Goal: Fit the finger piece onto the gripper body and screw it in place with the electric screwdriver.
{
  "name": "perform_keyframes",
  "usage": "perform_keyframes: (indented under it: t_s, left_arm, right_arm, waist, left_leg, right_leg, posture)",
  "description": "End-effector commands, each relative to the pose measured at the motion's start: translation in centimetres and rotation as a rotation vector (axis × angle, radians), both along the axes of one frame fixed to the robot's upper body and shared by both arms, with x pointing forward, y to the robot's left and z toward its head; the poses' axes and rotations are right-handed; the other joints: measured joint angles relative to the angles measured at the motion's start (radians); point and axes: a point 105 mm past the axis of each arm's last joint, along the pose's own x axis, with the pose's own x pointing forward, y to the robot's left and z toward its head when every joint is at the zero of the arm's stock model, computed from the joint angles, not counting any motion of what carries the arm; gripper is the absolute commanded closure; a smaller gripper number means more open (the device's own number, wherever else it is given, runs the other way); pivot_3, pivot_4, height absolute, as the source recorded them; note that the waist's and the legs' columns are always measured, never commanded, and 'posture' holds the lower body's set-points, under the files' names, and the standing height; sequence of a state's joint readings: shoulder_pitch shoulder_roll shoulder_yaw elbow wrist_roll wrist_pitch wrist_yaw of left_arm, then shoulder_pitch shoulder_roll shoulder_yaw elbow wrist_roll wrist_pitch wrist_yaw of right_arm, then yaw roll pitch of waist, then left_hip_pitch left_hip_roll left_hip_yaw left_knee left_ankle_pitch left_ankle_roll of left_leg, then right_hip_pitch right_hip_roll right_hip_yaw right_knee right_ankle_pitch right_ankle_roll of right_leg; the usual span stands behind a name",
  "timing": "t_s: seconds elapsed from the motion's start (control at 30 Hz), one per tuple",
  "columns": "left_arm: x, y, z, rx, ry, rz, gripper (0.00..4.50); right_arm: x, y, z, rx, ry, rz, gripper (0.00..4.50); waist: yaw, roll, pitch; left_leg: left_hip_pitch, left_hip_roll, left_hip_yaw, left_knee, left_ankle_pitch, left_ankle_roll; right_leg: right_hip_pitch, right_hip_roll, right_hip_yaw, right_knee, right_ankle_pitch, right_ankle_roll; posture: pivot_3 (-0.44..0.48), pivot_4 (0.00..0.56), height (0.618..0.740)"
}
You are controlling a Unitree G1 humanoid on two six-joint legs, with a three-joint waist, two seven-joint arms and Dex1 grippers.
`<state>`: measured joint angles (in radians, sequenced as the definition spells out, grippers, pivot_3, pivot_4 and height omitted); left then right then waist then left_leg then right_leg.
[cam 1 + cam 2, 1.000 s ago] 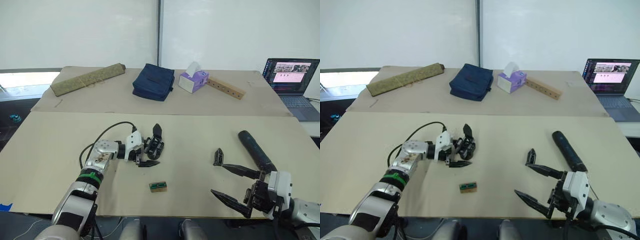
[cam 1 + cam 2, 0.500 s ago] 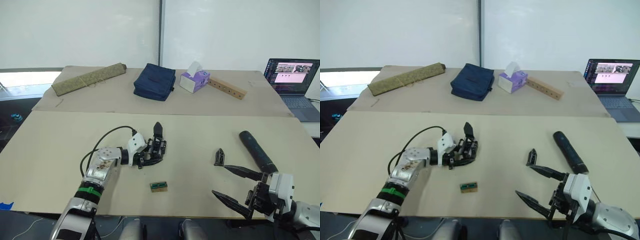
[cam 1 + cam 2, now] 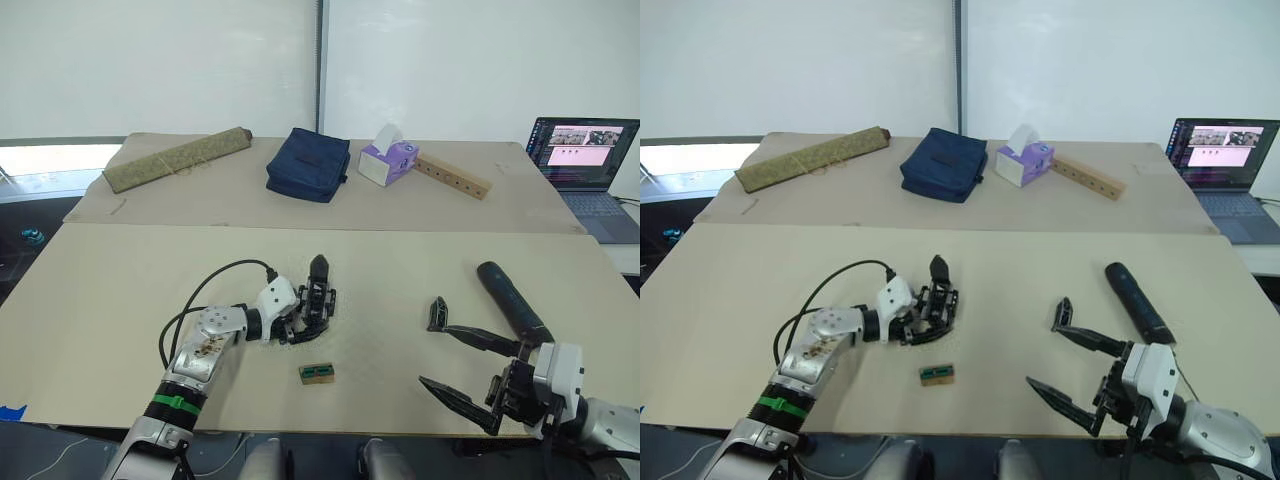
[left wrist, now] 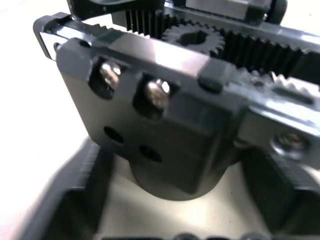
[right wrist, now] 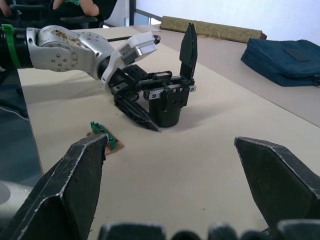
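**Left claw around the gripper body**

The small black gripper body [image 3: 318, 301] with its upright pointed finger stood on the beige table [image 3: 400, 270], its round base between the left gripper's [image 3: 300, 322] fingers, contact unclear. The right gripper [image 3: 455, 365] hovered spread wide, empty, beside the small black wedge-shaped finger piece [image 3: 436, 313]; the dark cylindrical electric screwdriver [image 3: 510, 302] lay nearby.

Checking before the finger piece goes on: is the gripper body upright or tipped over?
Upright. The gripper body stands on its round base on the table, its one finger pointing straight up.
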<state>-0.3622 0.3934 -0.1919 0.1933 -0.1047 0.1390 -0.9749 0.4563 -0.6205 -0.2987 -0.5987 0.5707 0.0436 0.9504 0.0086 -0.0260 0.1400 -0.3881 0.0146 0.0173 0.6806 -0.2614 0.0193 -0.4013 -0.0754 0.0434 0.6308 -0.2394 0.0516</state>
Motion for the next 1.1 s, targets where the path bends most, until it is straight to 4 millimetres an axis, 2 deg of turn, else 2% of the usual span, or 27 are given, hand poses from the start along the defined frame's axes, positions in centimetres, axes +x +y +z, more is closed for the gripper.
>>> perform_keyframes:
  t_s: [0.03,0.1,0.17,0.27,0.33,0.43,0.53,0.6,0.7,0.87,0.93,1.0,1.1]
  left_arm:
    - [-0.1,1.2,1.1,-0.028,-0.031,-0.005,0.01]
    - [-0.7,2.4,1.2,-0.029,-0.038,-0.022,0.01]
    - [-1.3,4.6,1.5,-0.022,-0.052,-0.044,0.01]
    - [-1.4,7.9,3.2,-0.084,-0.079,-0.025,0.01]
    - [-2.1,8.9,4.8,-0.125,-0.125,-0.083,0.01]
    - [-3.8,8.7,7.1,-0.182,-0.113,-0.21,0.01]
    - [-4.2,8.0,10.1,-0.239,-0.137,-0.262,0.01]
    - [-4.5,7.6,10.8,-0.229,-0.154,-0.294,0.01]
    - [-4.6,7.0,11.7,-0.23,-0.184,-0.319,0.01]
    - [-4.6,5.5,13.1,-0.288,-0.22,-0.339,0.01]
    - [-4.5,5.0,13.6,-0.303,-0.226,-0.341,0.01]
    - [-4.3,4.8,13.8,-0.309,-0.235,-0.336,0.01]
    - [-4.1,4.6,13.2,-0.268,-0.227,-0.31,0.01]
  right_arm:
    - [-0.1,-0.2,1.1,-0.001,-0.039,-0.015,0.0]
    - [-0.1,-0.5,1.3,0.002,-0.042,-0.044,0.0]
    - [-0.4,-1.0,1.3,0.007,-0.04,-0.099,0.0]
    - [-1.0,-2.6,1.2,0.055,-0.022,-0.242,0.0]
    - [-1.0,-4.1,1.9,0.148,-0.036,-0.371,0.0]
    - [-1.7,-4.7,1.1,0.096,-0.02,-0.411,0.0]
    - [-2.1,-5.9,-0.2,0.006,0.02,-0.525,0.0]
    - [-2.0,-6.8,-1.3,-0.069,0.092,-0.614,0.0]
    - [-1.3,-6.7,-1.5,-0.087,0.169,-0.672,0.0]
    - [0.9,-5.6,-0.9,-0.009,0.362,-0.725,0.0]
    - [2.4,-5.5,-0.8,-0.007,0.438,-0.748,0.0]
    - [4.0,-5.1,-0.4,0.029,0.508,-0.75,0.0]
    - [6.4,-4.5,-1.0,-0.023,0.66,-0.754,0.0]
  waist:
    - [-0.001,0.0,0.0]
    - [-0.003,0.0,0.0]
    - [-0.003,0.0,0.0]
    - [0.002,0.0,0.0]
    - [0.003,0.0,0.0]
    - [0.002,0.002,-0.001]
    - [0.004,0.001,-0.001]
    - [0.002,0.001,-0.001]
    - [-0.009,0.002,-0.002]
    - [-0.02,0.002,-0.001]
    - [-0.021,0.002,-0.001]
    - [-0.021,0.001,-0.001]
    - [-0.024,0.0,0.0]
  left_leg:
    - [0.0,0.0,0.0,0.0,0.0,0.0]
    - [0.0,0.0,0.0,0.0,0.0,0.0]
    - [0.0,0.0,0.0,0.0,0.0,0.0]
    - [0.0,0.001,0.0,-0.001,0.0,0.0]
    - [0.0,0.003,-0.001,-0.001,0.0,0.0]
    - [0.0,0.002,0.001,0.0,0.0,0.0]
    - [-0.001,0.002,0.0,0.0,0.0,0.0]
    - [-0.001,0.002,0.001,0.0,0.0,0.0]
    - [0.0,0.002,0.002,-0.001,0.0,0.0]
    - [0.0,0.002,0.001,-0.001,0.0,0.0]
    - [0.0,0.001,0.0,-0.001,0.0,0.0]
    - [0.0,0.001,0.0,-0.001,0.0,0.0]
    - [-0.001,0.0,0.0,-0.001,0.0,0.0]
  right_leg:
    - [0.0,0.0,0.0,0.0,0.0,0.0]
    - [0.0,0.0,0.0,0.0,0.0,0.0]
    - [-0.001,0.0,0.0,0.0,0.0,0.0]
    - [-0.001,0.0,-0.001,0.0,-0.001,-0.001]
    - [-0.001,0.0,-0.002,0.001,-0.001,-0.002]
    - [0.0,-0.003,0.0,0.0,-0.001,-0.002]
    - [0.0,-0.003,-0.001,-0.001,-0.002,-0.001]
    - [0.0,-0.003,0.0,-0.001,-0.002,0.0]
    - [0.0,-0.002,0.001,0.0,-0.002,-0.001]
    - [0.0,0.0,0.001,0.001,-0.002,-0.002]
    - [0.0,0.0,0.001,0.0,-0.002,-0.002]
    - [0.0,0.0,0.001,0.0,-0.002,-0.002]
    - [0.0,0.0,0.001,-0.001,-0.002,-0.002]
  posture:
    - [0.0,0.15,0.74]
    - [0.0,0.15,0.74]
    - [0.0,0.15,0.74]
    - [0.0,0.15,0.74]
    - [0.0,0.15,0.74]
    - [0.0,0.15,0.74]
    - [0.0,0.15,0.74]
    - [0.0,0.15,0.74]
    - [0.0,0.15,0.74]
    - [0.0,0.15,0.74]
    - [0.0,0.15,0.74]
    - [0.0,0.15,0.74]
    - [0.0,0.15,0.74]
